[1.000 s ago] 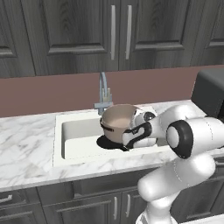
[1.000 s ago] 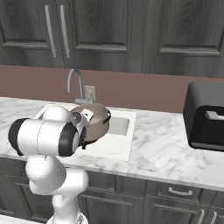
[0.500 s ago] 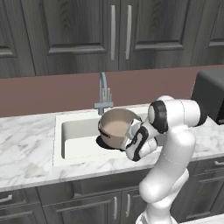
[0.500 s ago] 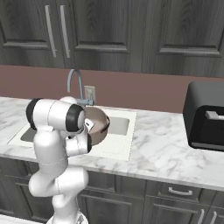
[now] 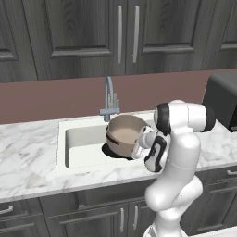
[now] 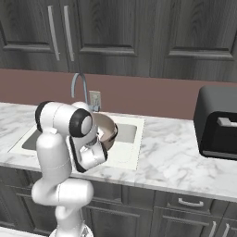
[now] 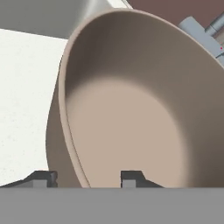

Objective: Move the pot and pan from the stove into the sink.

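At the bottom of the hand view, your jaws [image 7: 83, 178] straddle the pot [image 7: 131, 105] wall, one tip outside, one inside, grasping its near rim. The pot tilts, its open mouth facing you. In the left base view's centre, the pot [image 5: 124, 135] hangs over the right part of the sink [image 5: 83, 146], above a dark shape, probably the pan [image 5: 111, 151], already in the basin. Beyond stands the faucet [image 5: 109, 99]; the marble surface [image 5: 28, 152] frames the sink. Only that dark shape lies in the way down.
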Controlling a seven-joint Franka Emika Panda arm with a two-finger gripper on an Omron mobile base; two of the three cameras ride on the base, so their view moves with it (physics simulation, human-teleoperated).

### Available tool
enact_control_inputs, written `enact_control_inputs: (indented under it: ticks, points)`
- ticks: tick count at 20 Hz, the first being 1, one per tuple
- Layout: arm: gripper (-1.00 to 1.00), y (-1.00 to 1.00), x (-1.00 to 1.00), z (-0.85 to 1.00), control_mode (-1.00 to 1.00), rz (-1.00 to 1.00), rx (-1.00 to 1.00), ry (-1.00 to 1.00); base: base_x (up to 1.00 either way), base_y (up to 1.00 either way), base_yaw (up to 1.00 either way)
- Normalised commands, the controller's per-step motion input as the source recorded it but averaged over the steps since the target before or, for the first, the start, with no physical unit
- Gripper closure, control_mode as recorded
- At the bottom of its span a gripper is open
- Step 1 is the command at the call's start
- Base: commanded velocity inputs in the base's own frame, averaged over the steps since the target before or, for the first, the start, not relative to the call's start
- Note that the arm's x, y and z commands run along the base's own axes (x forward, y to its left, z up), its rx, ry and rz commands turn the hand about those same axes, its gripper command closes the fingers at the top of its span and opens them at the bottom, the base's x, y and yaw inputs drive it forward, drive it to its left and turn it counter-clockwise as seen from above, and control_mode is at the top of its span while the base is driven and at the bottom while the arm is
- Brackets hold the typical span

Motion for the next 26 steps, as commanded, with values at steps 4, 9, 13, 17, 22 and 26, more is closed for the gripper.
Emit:
enact_control_inputs:
  ticks: [4,9,13,17,22,26]
  points:
    - [-1.00,0.00,0.01,0.33,-1.00,-0.04,0.04,0.00,0.00,0.00,0.00]
    - [-1.00,0.00,-0.08,0.91,-1.00,-0.03,0.06,0.04,0.00,0.00,0.00]
    - [-1.00,0.00,-0.22,0.97,-1.00,0.00,0.03,0.06,0.00,0.00,0.00]
    - [-1.00,0.00,-0.35,0.97,-1.00,0.00,0.01,0.09,0.00,0.00,0.00]
    - [-1.00,0.00,-0.46,0.93,-1.00,0.00,0.00,0.15,0.00,0.00,0.00]
    - [-1.00,0.00,-0.51,0.95,-1.00,0.00,0.00,0.16,0.00,0.00,0.00]
